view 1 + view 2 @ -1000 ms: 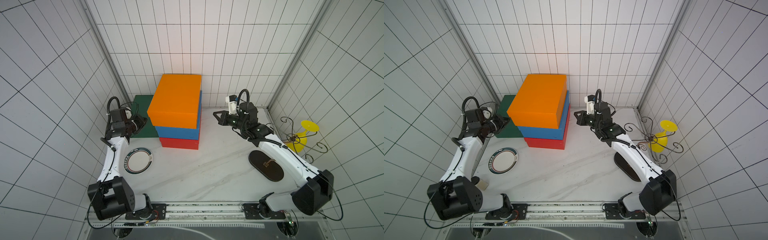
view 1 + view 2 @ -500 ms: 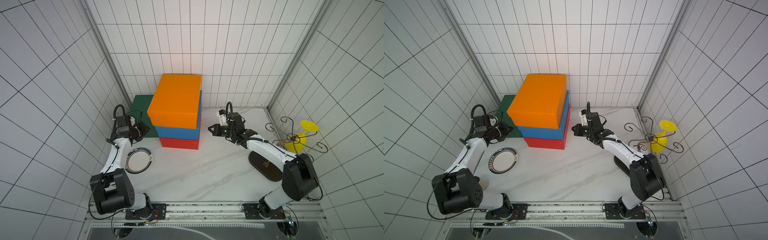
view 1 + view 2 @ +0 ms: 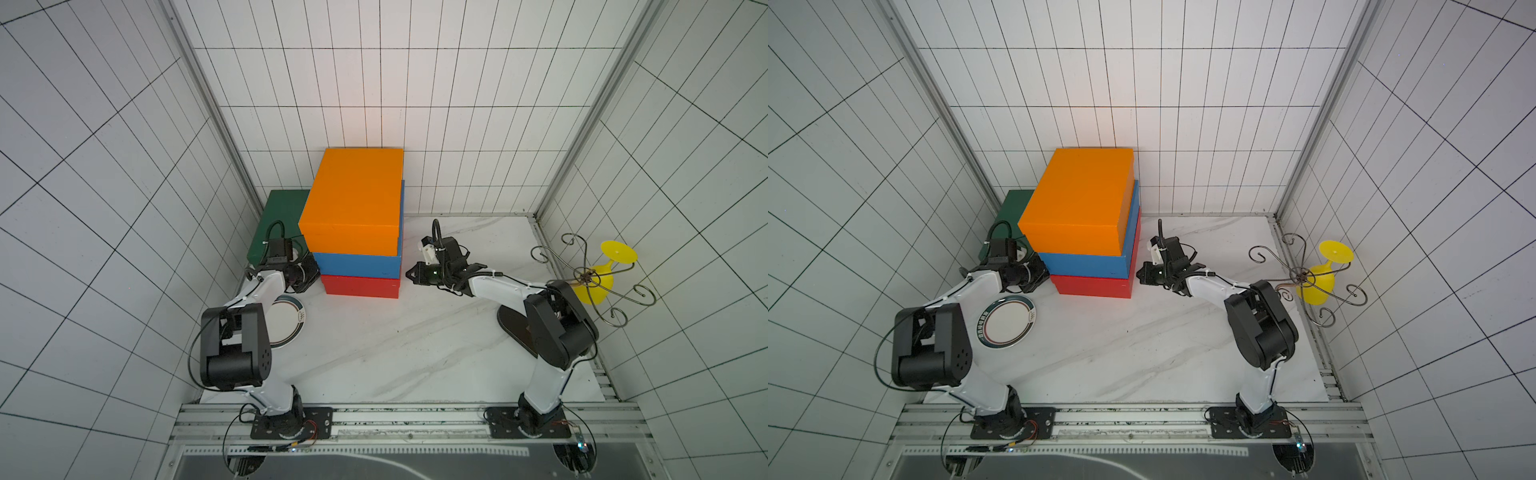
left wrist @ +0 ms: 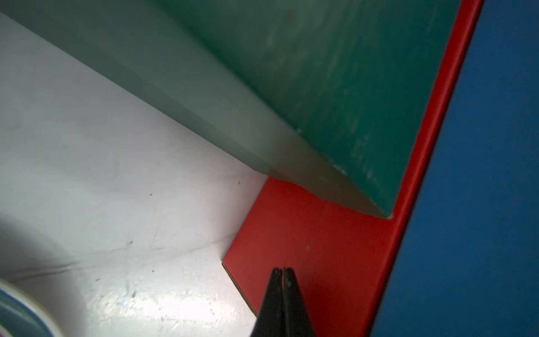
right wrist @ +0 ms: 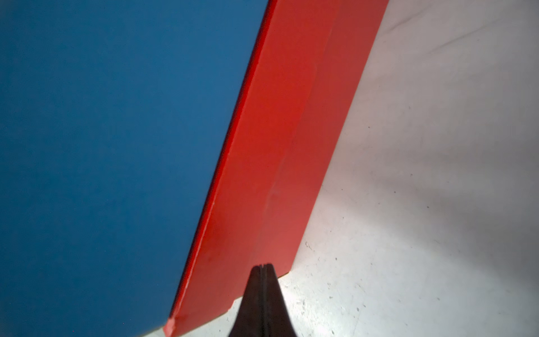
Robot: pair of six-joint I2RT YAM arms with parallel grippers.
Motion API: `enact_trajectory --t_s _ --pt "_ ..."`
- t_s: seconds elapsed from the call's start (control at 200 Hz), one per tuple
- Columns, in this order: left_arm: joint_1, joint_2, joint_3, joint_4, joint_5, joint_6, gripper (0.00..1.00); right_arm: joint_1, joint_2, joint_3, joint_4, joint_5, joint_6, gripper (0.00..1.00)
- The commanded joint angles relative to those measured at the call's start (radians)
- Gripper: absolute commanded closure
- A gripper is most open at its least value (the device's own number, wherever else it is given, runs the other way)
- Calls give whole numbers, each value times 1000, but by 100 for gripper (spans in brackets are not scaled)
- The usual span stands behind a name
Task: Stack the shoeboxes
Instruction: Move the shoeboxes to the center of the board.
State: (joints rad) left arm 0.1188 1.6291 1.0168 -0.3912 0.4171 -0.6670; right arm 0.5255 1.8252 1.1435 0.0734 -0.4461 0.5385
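Three shoeboxes are stacked at the back of the table: orange (image 3: 353, 203) on blue (image 3: 357, 264) on red (image 3: 361, 286). The dark green shoebox (image 3: 282, 216) sits on the table behind and left of the stack, against the wall. My left gripper (image 3: 315, 276) is shut and empty, low at the red box's left end. In the left wrist view its tips (image 4: 282, 270) point at the red side (image 4: 315, 248), below the green box (image 4: 335, 73). My right gripper (image 3: 409, 274) is shut and empty at the red box's right end (image 5: 262, 175), tips (image 5: 263, 266) close to it.
A round plate (image 3: 286, 328) lies under the left forearm. A dark oval board (image 3: 517, 332) lies by the right arm's elbow. A wire stand (image 3: 590, 276) and a yellow plastic glass (image 3: 602, 274) sit past the table's right edge. Tiled walls close in three sides.
Both arms dropped from the height of the upper boxes to table level and moved in toward the two ends of the red box. The stack has shifted slightly to the right.
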Motion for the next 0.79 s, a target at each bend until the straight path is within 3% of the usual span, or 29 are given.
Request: enact_trajectory --t_s 0.0,0.38,0.79 --pt "-9 28 -4 68 -14 -17 100 7 33 10 76 -28 17 100" --pt "-114 89 -7 146 -11 -64 100 13 68 -13 161 -36 52 100" --pt "-263 95 5 163 -50 -98 100 5 -84 -190 190 26 70 100"
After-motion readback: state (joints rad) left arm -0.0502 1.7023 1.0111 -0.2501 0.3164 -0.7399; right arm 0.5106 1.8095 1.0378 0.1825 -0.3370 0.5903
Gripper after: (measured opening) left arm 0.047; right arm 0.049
